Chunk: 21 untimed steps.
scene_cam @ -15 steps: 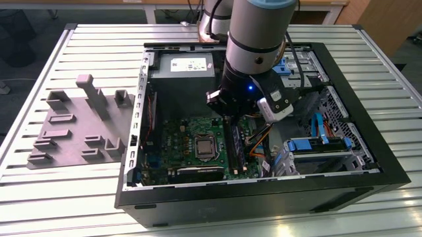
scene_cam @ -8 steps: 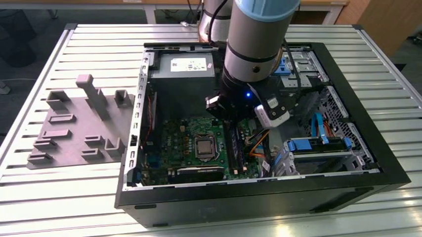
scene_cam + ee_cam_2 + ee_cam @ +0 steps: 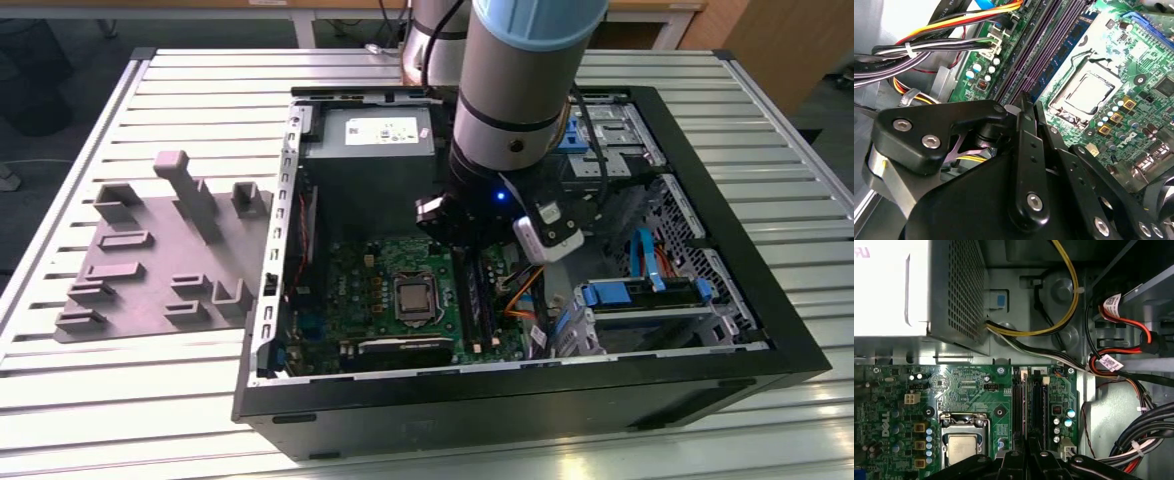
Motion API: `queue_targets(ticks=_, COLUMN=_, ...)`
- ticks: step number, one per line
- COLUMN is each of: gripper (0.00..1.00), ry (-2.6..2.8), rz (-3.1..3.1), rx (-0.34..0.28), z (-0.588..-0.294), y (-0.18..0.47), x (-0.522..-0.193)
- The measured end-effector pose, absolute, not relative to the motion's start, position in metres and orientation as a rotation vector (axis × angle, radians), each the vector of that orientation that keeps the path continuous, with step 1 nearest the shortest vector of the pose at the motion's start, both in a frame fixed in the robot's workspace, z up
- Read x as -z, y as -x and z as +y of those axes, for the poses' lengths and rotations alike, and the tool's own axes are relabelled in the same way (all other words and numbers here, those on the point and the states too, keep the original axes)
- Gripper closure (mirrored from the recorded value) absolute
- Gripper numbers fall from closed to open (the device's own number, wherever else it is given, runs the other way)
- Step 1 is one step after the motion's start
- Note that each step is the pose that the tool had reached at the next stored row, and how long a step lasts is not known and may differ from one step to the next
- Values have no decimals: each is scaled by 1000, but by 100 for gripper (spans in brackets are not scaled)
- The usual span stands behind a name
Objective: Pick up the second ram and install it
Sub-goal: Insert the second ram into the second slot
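Observation:
In the second wrist view a blue ram stick (image 3: 1066,52) with dark chips stands seated in the slot nearest the CPU socket (image 3: 1089,92). I cannot tell whether it is the second ram. Empty black slot rails (image 3: 1039,45) run alongside it. My gripper (image 3: 1026,102) is nearly shut, with its black fingers close together and most likely something thin between them. Its tips hover just over the near end of the rails. In the first wrist view the gripper (image 3: 1029,442) sits above the two slot rails (image 3: 1020,405). In the exterior view the arm's wrist (image 3: 501,200) hangs inside the open case.
The open black computer case (image 3: 534,400) lies on a slatted metal table. The power supply (image 3: 374,135) sits in its far left corner, and blue drive clips (image 3: 641,295) sit at the exterior view's right. Cable bundles (image 3: 929,45) run beside the slots. A grey fixture plate (image 3: 147,260) lies outside the case.

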State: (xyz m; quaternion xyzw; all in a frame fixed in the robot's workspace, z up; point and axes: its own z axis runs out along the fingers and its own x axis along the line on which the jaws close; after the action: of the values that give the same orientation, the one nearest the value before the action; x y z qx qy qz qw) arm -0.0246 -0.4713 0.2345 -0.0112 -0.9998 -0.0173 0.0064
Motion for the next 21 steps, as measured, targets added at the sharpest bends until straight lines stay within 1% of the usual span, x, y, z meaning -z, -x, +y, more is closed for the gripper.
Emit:
queue_targets(ticks=12, gripper=86, ry=-9, rz=-3128, rx=54, z=-477, y=25, x=-226)
queue_targets(ticks=21, gripper=86, ry=-8, rz=-3128, rx=54, z=-478, y=25, x=-225)
